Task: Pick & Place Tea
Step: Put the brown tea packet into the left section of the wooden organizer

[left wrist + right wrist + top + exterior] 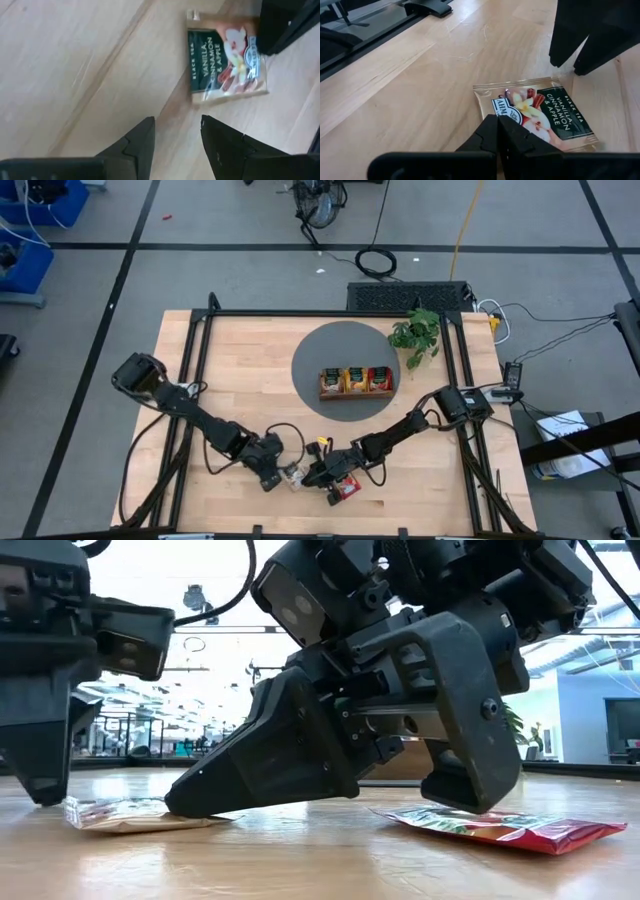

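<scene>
Near the front edge of the table (200, 360) the two arms met almost tip to tip. The left pincer (177, 132) hung just above the wood with its fingers parted and nothing between them; the beige sachet (226, 65), printed with vanilla, cinnamon and apple, lay flat just ahead of it. The right pincer (498, 131) was closed tight with its tip pressed down on one edge of that same sachet, so it crowded the spot from the opposite side. A red sachet (510, 828) lay flat on the table just beside and partly under the right pincer's body. Farther back, a grey round mat (345, 370) carried the brown wooden tray (355, 383), whose three compartments held upright sachets. A green leafy plant (417, 332) stood at the mat's right rim, well apart from the arms.
</scene>
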`<state>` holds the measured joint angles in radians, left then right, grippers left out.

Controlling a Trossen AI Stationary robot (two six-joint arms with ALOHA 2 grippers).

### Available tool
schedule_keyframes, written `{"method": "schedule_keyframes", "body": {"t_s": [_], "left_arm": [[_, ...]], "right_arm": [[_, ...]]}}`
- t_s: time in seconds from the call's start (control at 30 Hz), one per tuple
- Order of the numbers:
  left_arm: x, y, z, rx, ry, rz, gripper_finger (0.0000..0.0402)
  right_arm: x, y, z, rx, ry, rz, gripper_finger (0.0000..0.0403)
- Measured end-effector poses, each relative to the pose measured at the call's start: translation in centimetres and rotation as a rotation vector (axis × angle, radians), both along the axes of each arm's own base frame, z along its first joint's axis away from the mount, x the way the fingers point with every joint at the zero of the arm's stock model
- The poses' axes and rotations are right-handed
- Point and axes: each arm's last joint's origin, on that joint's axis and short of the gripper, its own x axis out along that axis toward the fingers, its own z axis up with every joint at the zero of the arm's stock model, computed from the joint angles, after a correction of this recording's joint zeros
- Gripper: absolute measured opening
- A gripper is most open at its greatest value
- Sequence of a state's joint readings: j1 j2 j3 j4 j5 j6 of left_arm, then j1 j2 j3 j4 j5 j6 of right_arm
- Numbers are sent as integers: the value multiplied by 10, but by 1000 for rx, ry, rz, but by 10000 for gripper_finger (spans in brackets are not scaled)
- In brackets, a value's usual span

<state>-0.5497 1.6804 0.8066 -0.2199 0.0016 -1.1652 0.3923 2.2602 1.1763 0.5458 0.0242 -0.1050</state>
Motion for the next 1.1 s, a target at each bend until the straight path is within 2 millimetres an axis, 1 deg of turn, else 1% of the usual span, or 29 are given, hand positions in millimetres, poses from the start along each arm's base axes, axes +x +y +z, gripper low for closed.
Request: {"method": "schedule_keyframes", "body": {"t_s": [0.13,0.27,0.4,0.73,0.8,0.87,0.97,1.03,1.07,1.1], "left_arm": [[5,2,-6,-32,15,25,165],[14,-2,-15,-82,-3,4,165],[23,-6,-22,-123,-78,-50,165],[25,-3,-22,-82,-113,-101,162],[26,-3,-22,-64,-125,-107,150],[26,-3,-22,-34,-144,-118,127],[26,-3,-22,2,-170,-140,77],[27,-3,-22,24,-197,-161,33],[28,-3,-21,32,-212,-172,18],[28,-3,-19,36,-226,-181,11]], "right_arm": [[0,0,0,-8,1,6,0],[0,-2,-7,-16,2,5,0],[2,-7,-11,-13,12,-5,0],[1,-7,-12,-11,14,-5,0],[1,-7,-11,-11,11,-4,0],[0,-4,-11,-20,4,-1,0],[0,-2,-10,-33,-15,10,0],[0,-2,-10,-32,-22,13,0],[0,-1,-10,-33,-26,15,0],[1,-1,-9,-32,-30,16,0]]}}
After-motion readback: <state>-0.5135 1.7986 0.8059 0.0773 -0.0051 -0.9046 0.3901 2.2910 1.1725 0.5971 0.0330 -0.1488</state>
